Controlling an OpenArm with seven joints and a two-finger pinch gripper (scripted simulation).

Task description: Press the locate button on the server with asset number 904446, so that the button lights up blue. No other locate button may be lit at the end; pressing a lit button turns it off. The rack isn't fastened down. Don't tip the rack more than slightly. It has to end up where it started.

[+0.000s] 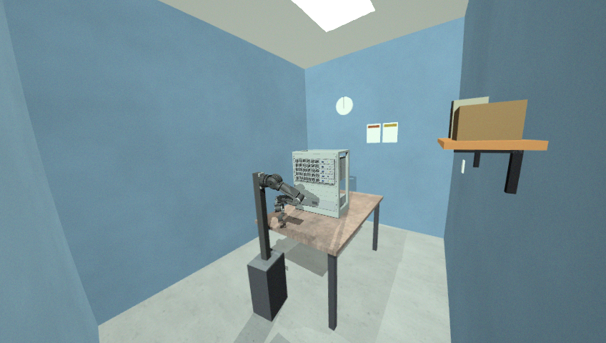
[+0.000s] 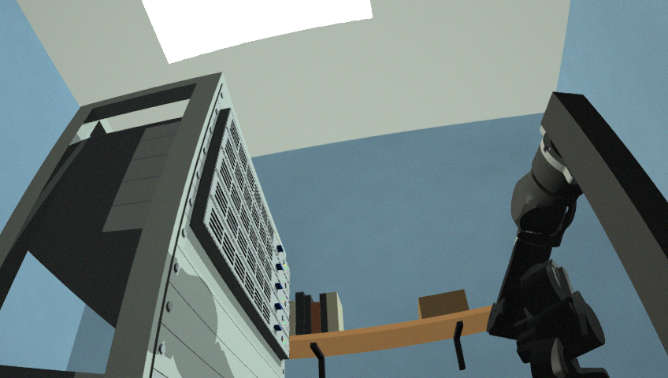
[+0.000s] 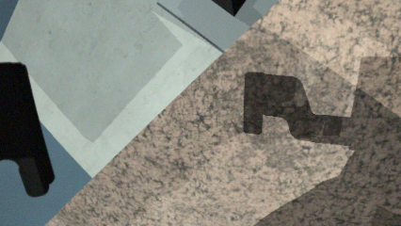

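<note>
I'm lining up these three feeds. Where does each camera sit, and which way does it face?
Top: high in a room corner, looking down at the table, rack and whole arm.
Exterior: low beside the rack, looking up its front to the ceiling; arm at right.
Wrist: on the arm, facing down at the table edge and floor; one dark finger of the open tool shows.
Top and exterior share rack, arm and shelf.

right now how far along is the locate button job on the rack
Nothing looks done. The pincer is open and hangs low over the table, pointing down, short of the rack. The small blue buttons all look alike. Left: find the right server, reach up, press its button without shifting the rack.
</note>
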